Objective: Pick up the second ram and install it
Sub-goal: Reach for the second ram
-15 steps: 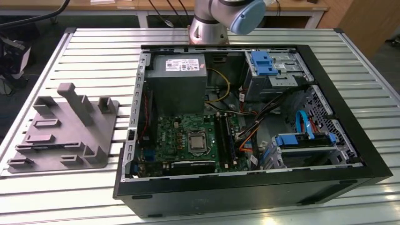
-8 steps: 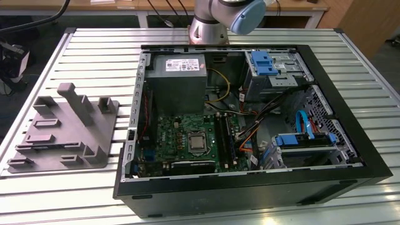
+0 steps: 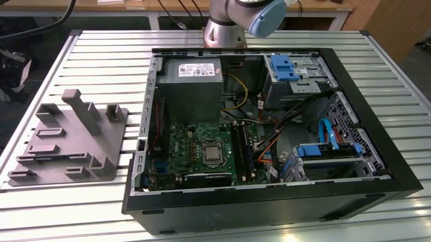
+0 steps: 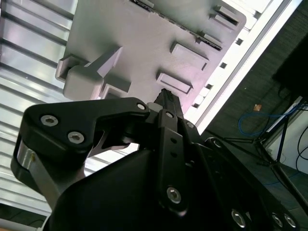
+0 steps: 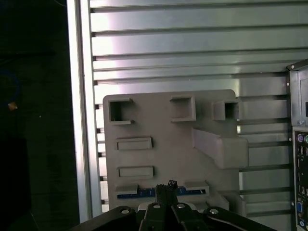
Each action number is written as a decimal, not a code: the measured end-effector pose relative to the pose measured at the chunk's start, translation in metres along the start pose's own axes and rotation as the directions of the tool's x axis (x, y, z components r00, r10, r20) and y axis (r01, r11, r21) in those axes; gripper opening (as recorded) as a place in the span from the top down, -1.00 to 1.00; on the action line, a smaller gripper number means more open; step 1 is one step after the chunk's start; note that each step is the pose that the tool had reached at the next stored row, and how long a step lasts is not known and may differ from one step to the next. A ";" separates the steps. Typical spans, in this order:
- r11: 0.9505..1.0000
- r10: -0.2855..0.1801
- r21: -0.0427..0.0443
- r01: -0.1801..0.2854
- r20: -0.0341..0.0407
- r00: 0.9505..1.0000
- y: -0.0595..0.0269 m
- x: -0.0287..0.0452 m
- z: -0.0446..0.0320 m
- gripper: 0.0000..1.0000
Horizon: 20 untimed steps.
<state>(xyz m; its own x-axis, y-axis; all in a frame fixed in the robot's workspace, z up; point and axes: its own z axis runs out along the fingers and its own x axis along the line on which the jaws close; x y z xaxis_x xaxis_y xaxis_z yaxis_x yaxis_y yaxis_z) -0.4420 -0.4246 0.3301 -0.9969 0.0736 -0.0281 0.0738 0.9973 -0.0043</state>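
Observation:
The second ram [image 5: 139,193] lies edge-up in a long slot of the grey fixture tray [image 5: 168,130], showing as a thin dark bluish strip. In the second wrist view the ram [image 4: 166,18] is a dark line near the tray's [image 4: 139,38] far side. My gripper [image 5: 167,186] hovers above the tray, its tips short of the strip, nearer the small slots beside it. The black fingers are pressed together with nothing between them, and the gripper [image 4: 166,94] looks the same from the other side. The green motherboard [image 3: 205,151] with its long black slots [image 3: 246,146] lies inside the open case.
The tray [image 3: 70,141] sits on the slatted metal table at the exterior view's left, with a tall slanted post [image 3: 81,108] rising from it. The black computer case [image 3: 269,136] fills the middle and right, holding cables, blue drive brackets and a power supply. The arm's base [image 3: 232,22] stands behind it.

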 end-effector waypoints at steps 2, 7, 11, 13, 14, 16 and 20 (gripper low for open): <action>1.000 0.000 0.000 0.000 0.000 1.000 -0.0008 0.0004 0.0012 0.80; 1.000 0.000 0.000 0.000 0.000 1.000 -0.0027 0.0010 0.0041 0.80; 1.000 0.000 0.000 0.000 0.000 1.000 -0.0045 0.0015 0.0064 0.80; 1.000 0.000 0.000 0.000 0.000 1.000 -0.0054 0.0017 0.0075 0.80; 1.000 0.000 0.000 0.000 0.000 1.000 -0.0059 0.0019 0.0080 0.80; 1.000 0.000 0.000 0.000 0.000 1.000 -0.0067 0.0023 0.0092 0.80; 1.000 0.000 0.000 0.000 0.000 1.000 -0.0082 0.0030 0.0113 0.80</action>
<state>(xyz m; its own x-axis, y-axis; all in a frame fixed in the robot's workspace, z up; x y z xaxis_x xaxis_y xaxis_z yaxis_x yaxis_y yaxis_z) -0.4452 -0.4326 0.3188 -0.9969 0.0737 -0.0283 0.0738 0.9973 -0.0042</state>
